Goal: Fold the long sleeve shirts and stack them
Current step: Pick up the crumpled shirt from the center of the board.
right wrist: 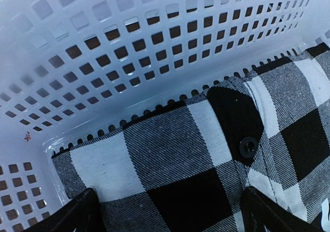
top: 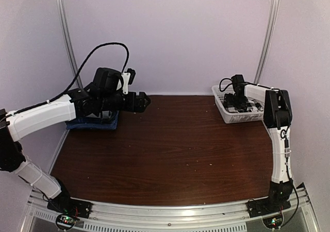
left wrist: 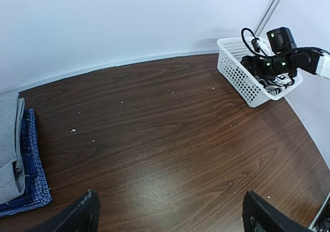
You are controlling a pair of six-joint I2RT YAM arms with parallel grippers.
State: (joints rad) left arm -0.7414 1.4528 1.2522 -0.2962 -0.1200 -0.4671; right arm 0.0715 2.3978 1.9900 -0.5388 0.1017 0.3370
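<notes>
Grey cloth lies folded on top of a dark blue shirt (left wrist: 32, 176) at the far left corner of the table (top: 170, 149), the grey shirt (left wrist: 9, 144) squared up over the blue one so the two make a neat low stack; whether the blue layer is one shirt or several I cannot tell from here. That much of the job looks done. What is left sits across the room: a black-and-white check shirt (right wrist: 175, 154) lies crumpled in the white basket (top: 233, 116) at the far right corner, collar and a dark button showing, not yet lifted out. Whether anything more lies under it is hidden. The right arm (top: 278, 134) reaches over the rim and down into the basket, and the right jaws stand spread wide just above the check cloth with one finger on either side of the view, gripping nothing so far. The left arm (top: 46, 111) hangs over the table just beside the stack, the left jaws likewise wide apart and holding nothing, pointed across the bare brown wood toward the basket. By my reckoning the work is past its middle: the check shirt has to come out, be laid flat, folded, and set on the grey one.
</notes>
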